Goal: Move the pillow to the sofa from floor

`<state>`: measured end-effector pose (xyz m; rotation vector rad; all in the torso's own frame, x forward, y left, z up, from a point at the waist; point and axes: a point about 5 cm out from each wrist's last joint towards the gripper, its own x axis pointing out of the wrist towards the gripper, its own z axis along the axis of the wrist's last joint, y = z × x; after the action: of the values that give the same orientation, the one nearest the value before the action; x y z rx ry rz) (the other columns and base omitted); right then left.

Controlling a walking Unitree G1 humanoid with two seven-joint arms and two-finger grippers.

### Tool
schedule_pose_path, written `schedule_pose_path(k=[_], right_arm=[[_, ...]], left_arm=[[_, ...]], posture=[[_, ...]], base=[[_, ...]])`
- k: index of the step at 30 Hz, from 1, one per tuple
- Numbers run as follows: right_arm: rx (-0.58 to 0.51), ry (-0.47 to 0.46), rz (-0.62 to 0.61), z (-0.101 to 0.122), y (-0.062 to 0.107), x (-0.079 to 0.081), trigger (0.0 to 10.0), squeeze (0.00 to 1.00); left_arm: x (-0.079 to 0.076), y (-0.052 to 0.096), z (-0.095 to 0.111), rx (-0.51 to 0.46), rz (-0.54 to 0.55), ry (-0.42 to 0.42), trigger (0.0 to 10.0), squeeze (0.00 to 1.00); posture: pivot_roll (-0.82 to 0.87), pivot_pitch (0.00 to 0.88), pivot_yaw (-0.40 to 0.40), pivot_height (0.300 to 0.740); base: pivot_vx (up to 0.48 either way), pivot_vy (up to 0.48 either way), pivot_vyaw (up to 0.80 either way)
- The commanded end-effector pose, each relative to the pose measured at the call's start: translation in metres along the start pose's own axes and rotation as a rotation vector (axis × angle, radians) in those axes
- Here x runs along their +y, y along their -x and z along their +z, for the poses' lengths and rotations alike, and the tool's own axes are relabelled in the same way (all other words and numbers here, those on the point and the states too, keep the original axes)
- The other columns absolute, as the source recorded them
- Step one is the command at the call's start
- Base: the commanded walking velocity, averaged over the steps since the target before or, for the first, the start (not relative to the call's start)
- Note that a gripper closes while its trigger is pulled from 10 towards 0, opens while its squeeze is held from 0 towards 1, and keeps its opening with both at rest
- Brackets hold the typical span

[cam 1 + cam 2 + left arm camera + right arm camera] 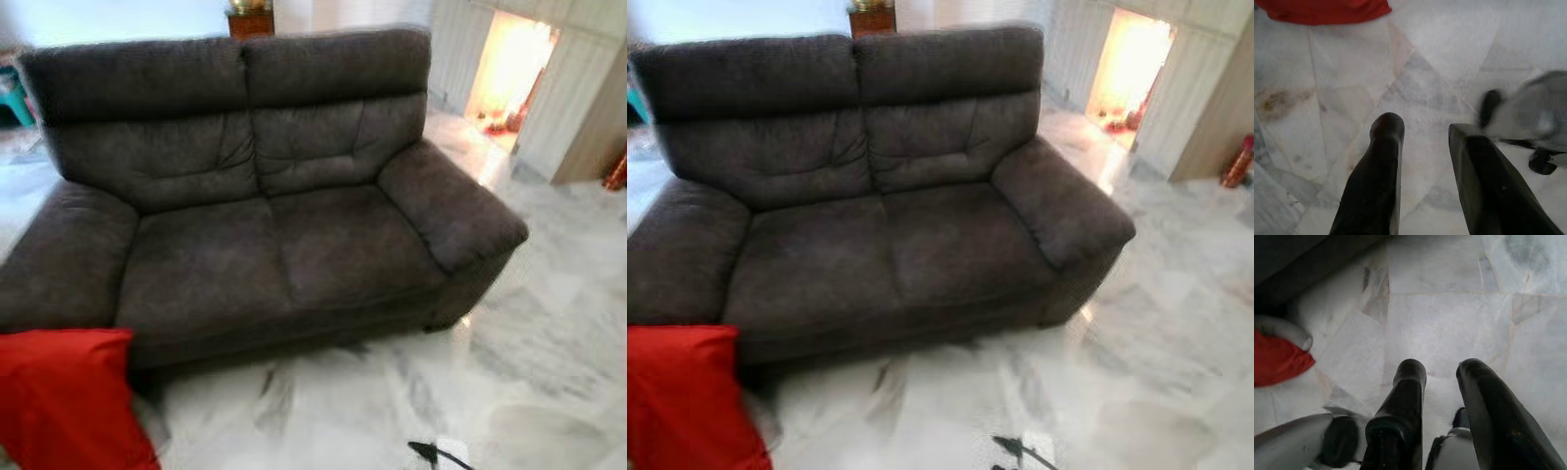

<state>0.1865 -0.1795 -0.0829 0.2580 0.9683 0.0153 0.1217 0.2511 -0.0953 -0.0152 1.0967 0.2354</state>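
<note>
Tools both parted, empty: left tool (1425, 127) w/ pillow (64, 401) ahead on floor (392, 401); right tool (1442, 367) farther; sofa (265, 196) beyond.

Left tool (1422, 132): 2 black fingers parted, pointing downward, holding nothing. Right tool (1442, 369): 2 black fingers (1400, 421) parted with a narrow gap, pointing downward, likewise holding nothing.

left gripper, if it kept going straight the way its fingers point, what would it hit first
Most likely the white marble floor. The left gripper is open, pointing down at bare tiles. The red fabric pillow lies farther off, not clearly in its line, though depth is hard to judge.
</note>
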Motion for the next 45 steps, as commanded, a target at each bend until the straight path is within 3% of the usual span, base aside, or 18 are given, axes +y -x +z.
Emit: schedule_pose_path(k=[1, 7, 19, 28, 39, 42, 45], right_arm=[[-0.022, -0.01, 0.017, 0.006, -0.002, 0.006, 10.0, 0.0], [-0.023, -0.01, 0.018, 0.006, -0.002, 0.007, 10.0, 0.0], [-0.026, -0.015, 0.022, 0.007, -0.002, 0.007, 10.0, 0.0], [-0.047, 0.01, 0.019, 0.01, -0.002, 0.006, 10.0, 0.0], [-0.074, 0.024, 0.0, 0.016, -0.002, 0.004, 10.0, 0.0], [-0.072, 0.028, 0.004, 0.016, -0.002, 0.004, 10.0, 0.0], [-0.07, 0.029, 0.006, 0.016, -0.002, 0.004, 10.0, 0.0]], left_arm=[[0.002, -0.001, 0.012, -0.033, 0.012, -0.007, 10.0, 0.0], [-0.004, -0.003, 0.025, -0.05, 0.007, -0.007, 10.0, 0.0], [0.014, -0.001, 0.021, -0.048, 0.027, -0.002, 10.0, 0.0], [0.002, -0.003, 0.023, -0.051, 0.021, -0.015, 10.0, 0.0], [0.023, 0.001, 0.019, -0.049, 0.038, -0.008, 10.0, 0.0], [0.02, 0.001, 0.02, -0.052, 0.036, -0.007, 10.0, 0.0], [0.008, -0.002, 0.022, -0.053, 0.024, -0.013, 10.0, 0.0]], posture=[[0.03, 0.0, 0.034, 0.74], [0.03, 0.0, 0.036, 0.74], [0.03, 0.0, 0.036, 0.74], [0.04, 0.0, 0.033, 0.74], [0.04, 0.0, 0.034, 0.74], [0.04, 0.0, 0.034, 0.74], [0.04, 0.0, 0.034, 0.74]], base=[[0.0, 0.472, 0.0], [0.0, 0.465, 0.0], [0.0, 0.463, 0.0], [0.0, 0.119, 0.0], [0.0, 0.0, 0.79], [0.0, 0.0, 0.8], [0.0, 0.0, 0.8]])
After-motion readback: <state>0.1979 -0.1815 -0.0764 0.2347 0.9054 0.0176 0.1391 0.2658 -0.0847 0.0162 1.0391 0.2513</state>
